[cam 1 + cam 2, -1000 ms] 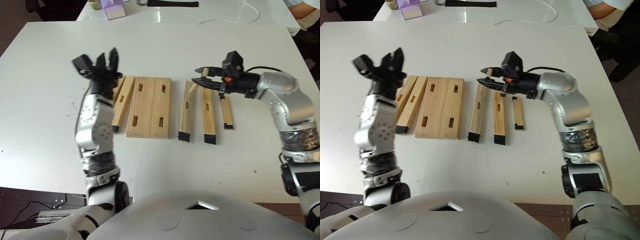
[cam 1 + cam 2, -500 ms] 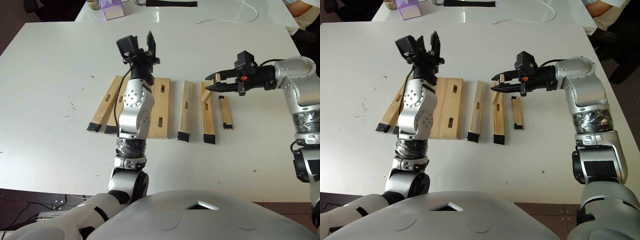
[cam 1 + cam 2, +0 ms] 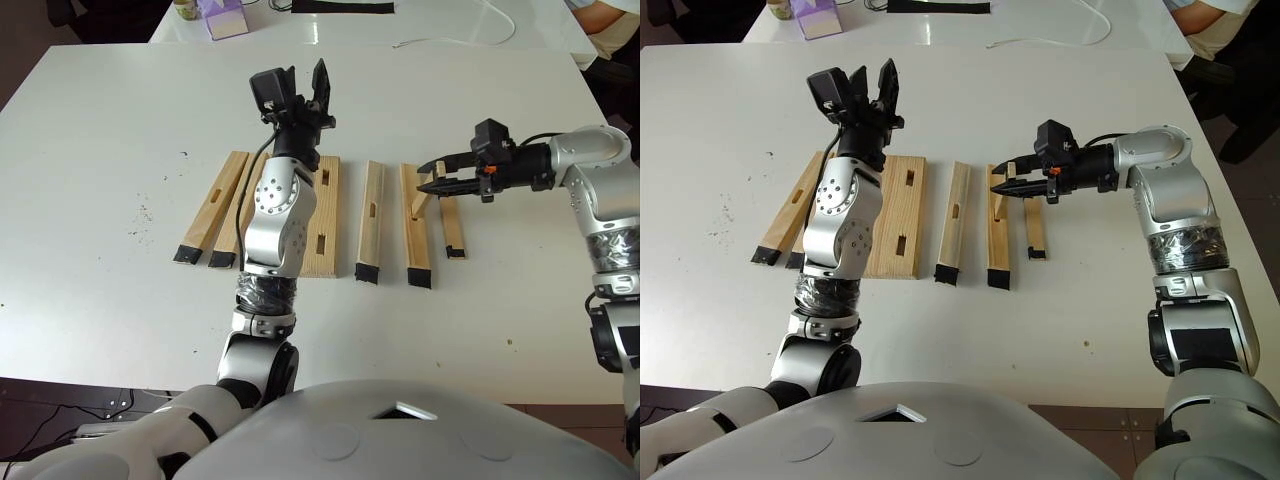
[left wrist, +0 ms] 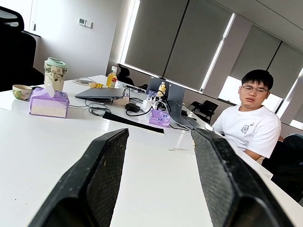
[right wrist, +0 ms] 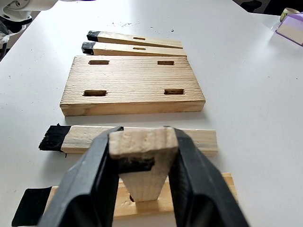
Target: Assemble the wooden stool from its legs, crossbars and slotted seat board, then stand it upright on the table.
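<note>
The slotted seat board (image 3: 322, 215) lies flat mid-table, partly hidden behind my raised left arm. My left gripper (image 3: 310, 95) stands open above the board's far end, fingers (image 4: 102, 179) pointing level toward the table's far side and holding nothing. Two legs (image 3: 212, 208) lie left of the board; two more legs (image 3: 371, 222) (image 3: 414, 235) lie to its right. My right gripper (image 3: 428, 184) is shut on a short crossbar (image 5: 142, 156), which is tilted with its lower end at the slot of the leg (image 5: 189, 201) below. Another short crossbar (image 3: 454, 228) lies flat furthest right.
A purple tissue box (image 3: 228, 18), a jar (image 3: 186, 8), a black strip (image 3: 345, 7) and a white cable (image 3: 455, 40) sit on the table beyond the far edge. Bare white tabletop (image 3: 120, 120) surrounds the parts. Dark specks (image 3: 145, 215) dot the left side.
My left arm swung from the table's left side to above the seat board, uncovering the two left legs. My right gripper drew back rightward and nearer, holding the crossbar.
</note>
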`<state>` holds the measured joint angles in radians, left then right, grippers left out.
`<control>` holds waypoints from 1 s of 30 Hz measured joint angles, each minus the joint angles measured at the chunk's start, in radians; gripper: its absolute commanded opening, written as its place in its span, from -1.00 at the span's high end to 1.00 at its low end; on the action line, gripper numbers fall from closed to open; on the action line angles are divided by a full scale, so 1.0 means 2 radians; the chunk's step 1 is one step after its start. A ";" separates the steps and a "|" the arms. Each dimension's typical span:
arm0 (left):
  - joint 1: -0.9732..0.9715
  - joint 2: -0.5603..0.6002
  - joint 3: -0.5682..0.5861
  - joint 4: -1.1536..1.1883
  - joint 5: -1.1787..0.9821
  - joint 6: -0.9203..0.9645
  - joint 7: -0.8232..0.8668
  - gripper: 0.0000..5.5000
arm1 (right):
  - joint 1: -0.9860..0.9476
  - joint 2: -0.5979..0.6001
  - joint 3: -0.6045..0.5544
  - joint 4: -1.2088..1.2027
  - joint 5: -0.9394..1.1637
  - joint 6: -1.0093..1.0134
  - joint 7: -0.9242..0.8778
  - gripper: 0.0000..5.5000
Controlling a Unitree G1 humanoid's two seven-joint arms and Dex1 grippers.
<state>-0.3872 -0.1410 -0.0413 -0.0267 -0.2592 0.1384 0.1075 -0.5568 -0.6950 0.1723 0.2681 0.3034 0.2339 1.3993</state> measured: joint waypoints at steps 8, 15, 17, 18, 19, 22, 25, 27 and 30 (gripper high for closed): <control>0.000 0.000 0.000 0.000 -0.001 0.001 0.000 0.10 | 0.001 0.007 0.000 0.008 -0.005 0.000 -0.006 0.52; 0.000 0.000 0.001 -0.003 -0.012 0.002 0.000 0.10 | 0.014 0.007 -0.001 0.010 -0.005 -0.003 -0.008 0.52; 0.000 0.000 0.001 -0.004 -0.013 0.003 0.000 0.10 | 0.019 0.009 0.001 0.012 -0.006 -0.014 -0.013 0.52; 0.000 0.000 0.001 -0.005 -0.014 0.004 0.000 0.10 | 0.021 0.010 0.001 0.013 -0.006 -0.018 -0.015 0.52; 0.000 0.000 0.001 -0.005 -0.014 0.007 0.000 0.10 | 0.025 0.012 0.001 0.012 -0.006 -0.023 -0.019 0.52; 0.000 0.000 0.001 -0.007 -0.017 0.014 0.000 0.10 | 0.031 0.015 0.002 0.013 -0.005 -0.035 -0.026 0.52; 0.000 0.000 0.001 -0.009 -0.020 0.020 -0.001 0.10 | 0.029 0.018 0.002 0.024 -0.003 -0.039 -0.032 0.52; 0.001 0.000 0.000 -0.009 -0.020 0.023 -0.005 0.10 | 0.026 0.019 0.001 0.034 -0.001 -0.039 -0.038 0.52; 0.001 0.001 0.000 -0.009 -0.021 0.024 -0.012 0.10 | 0.024 0.021 -0.002 0.046 0.003 -0.043 -0.040 0.52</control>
<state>-0.3853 -0.1394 -0.0416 -0.0438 -0.3012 0.1855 0.0837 -0.5079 -0.6525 0.1689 0.3598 0.3090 0.1471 1.3201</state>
